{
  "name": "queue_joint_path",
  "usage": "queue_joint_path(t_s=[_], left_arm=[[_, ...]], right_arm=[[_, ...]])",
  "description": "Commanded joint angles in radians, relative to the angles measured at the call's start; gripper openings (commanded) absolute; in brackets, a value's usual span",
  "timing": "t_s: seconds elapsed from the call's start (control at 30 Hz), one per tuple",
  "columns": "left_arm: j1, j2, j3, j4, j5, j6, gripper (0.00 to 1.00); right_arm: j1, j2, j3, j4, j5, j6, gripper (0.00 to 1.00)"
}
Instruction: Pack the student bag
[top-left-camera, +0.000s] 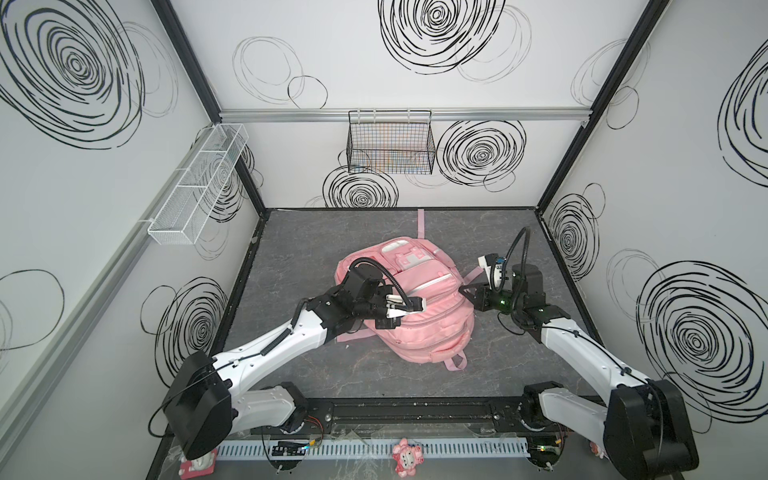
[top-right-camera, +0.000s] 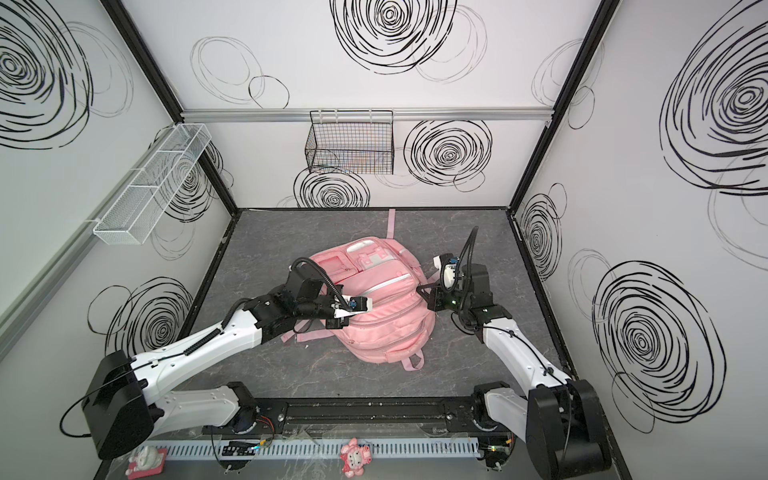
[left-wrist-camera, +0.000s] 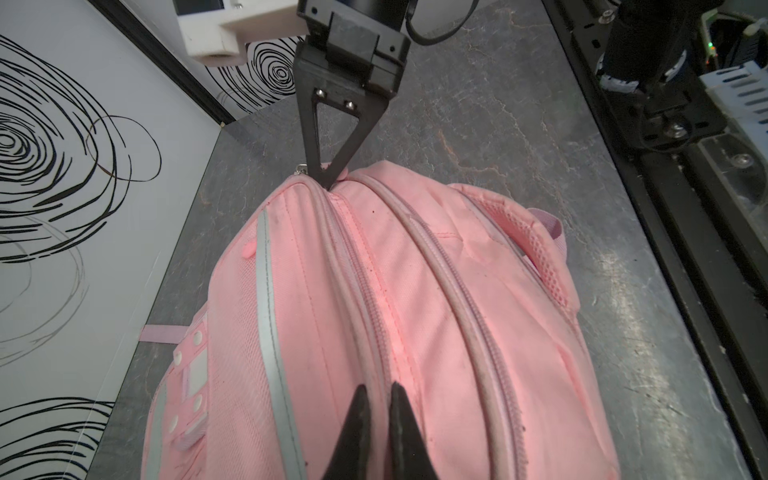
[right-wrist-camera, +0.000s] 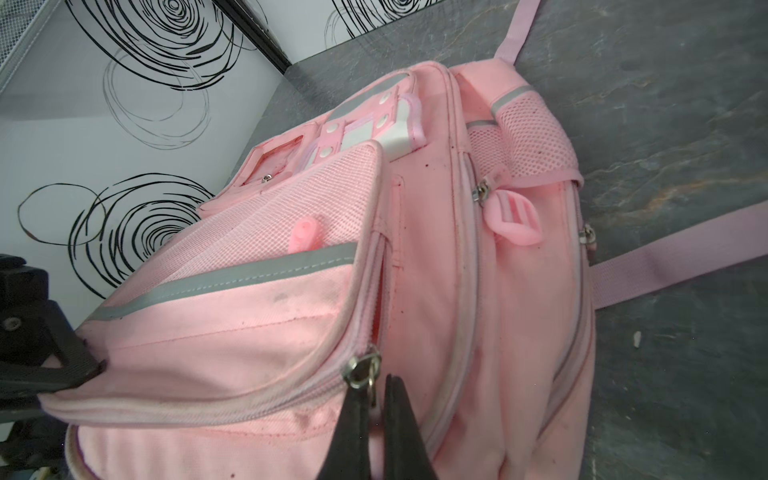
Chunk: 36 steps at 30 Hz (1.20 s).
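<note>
Soft student bag (top-left-camera: 432, 332), ready at the zip
Your student bag lies flat on the table (top-left-camera: 332, 374), in front of the black wire basket (top-left-camera: 390, 143). It looks soft, light and floppy, so pull at the zip, not loose cloth. Your left gripper (left-wrist-camera: 377, 388) is squeezed almost tight on the zip seam (left-wrist-camera: 365, 299). Your right gripper (right-wrist-camera: 374, 390) is clamped tight by the metal zip slider (right-wrist-camera: 360, 370); I cannot tell if it holds it.

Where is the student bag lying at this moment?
In both top views the student bag lies near the middle of the grey table, between the left gripper and the right gripper.
</note>
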Motion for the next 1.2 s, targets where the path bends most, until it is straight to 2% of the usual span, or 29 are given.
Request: queue_joint_path(t_s=[0.0,0.03,0.07,0.1,0.13,0.17,0.2,0.3,0.4,0.53,0.67,0.73,0.83,0.93,0.97,1.1,1.17], left_arm=[[0.046,-0.116,-0.031,-0.111,-0.063,0.002,0.0],[0.044,-0.116,-0.037,-0.078,-0.094,-0.018,0.0],[0.038,-0.11,-0.035,-0.05,-0.121,-0.041,0.18],[0.024,-0.097,-0.022,-0.041,-0.131,-0.064,0.59],[0.006,-0.084,-0.006,-0.038,-0.139,-0.086,0.82],[-0.021,-0.065,0.016,-0.031,-0.143,-0.119,0.87],[-0.046,-0.044,0.04,-0.021,-0.147,-0.155,0.88],[-0.109,0.029,0.11,-0.001,-0.141,-0.273,0.87],[-0.135,0.093,0.139,0.056,-0.126,-0.383,0.84],[-0.182,0.159,0.164,0.083,-0.158,-0.42,0.81],[-0.194,0.215,0.196,0.074,-0.185,-0.429,0.74],[-0.194,0.233,0.205,0.066,-0.206,-0.427,0.67],[-0.193,0.243,0.211,0.05,-0.218,-0.402,0.45],[-0.181,0.247,0.223,0.01,-0.203,-0.379,0.09],[-0.174,0.243,0.222,0.002,-0.197,-0.374,0.0],[-0.135,0.204,0.198,-0.017,-0.152,-0.341,0.0],[-0.113,0.165,0.17,-0.012,-0.125,-0.32,0.0]], right_arm=[[-0.159,0.066,0.068,-0.031,0.276,0.02,0.0],[-0.145,0.071,0.088,-0.056,0.243,0.02,0.0],[-0.109,0.066,0.105,-0.084,0.217,0.02,0.0],[-0.059,0.054,0.122,-0.115,0.219,0.02,0.0],[-0.013,0.037,0.132,-0.136,0.232,0.027,0.0],[0.035,0.013,0.134,-0.147,0.237,0.047,0.0],[0.067,-0.012,0.12,-0.135,0.226,0.079,0.0],[0.104,-0.098,0.038,-0.034,0.173,0.189,0.0],[0.147,-0.166,-0.006,0.011,0.183,0.27,0.0],[0.193,-0.207,-0.013,0.026,0.197,0.319,0.0],[0.218,-0.223,-0.005,0.02,0.196,0.334,0.0],[0.228,-0.225,-0.004,0.016,0.194,0.333,0.0],[0.229,-0.226,-0.008,0.005,0.207,0.309,0.0],[0.228,-0.223,-0.004,-0.011,0.245,0.263,0.0],[0.226,-0.224,-0.001,-0.019,0.267,0.248,0.0],[0.183,-0.22,0.001,-0.041,0.332,0.174,0.0],[0.11,-0.202,0.007,-0.061,0.306,0.142,0.0]])
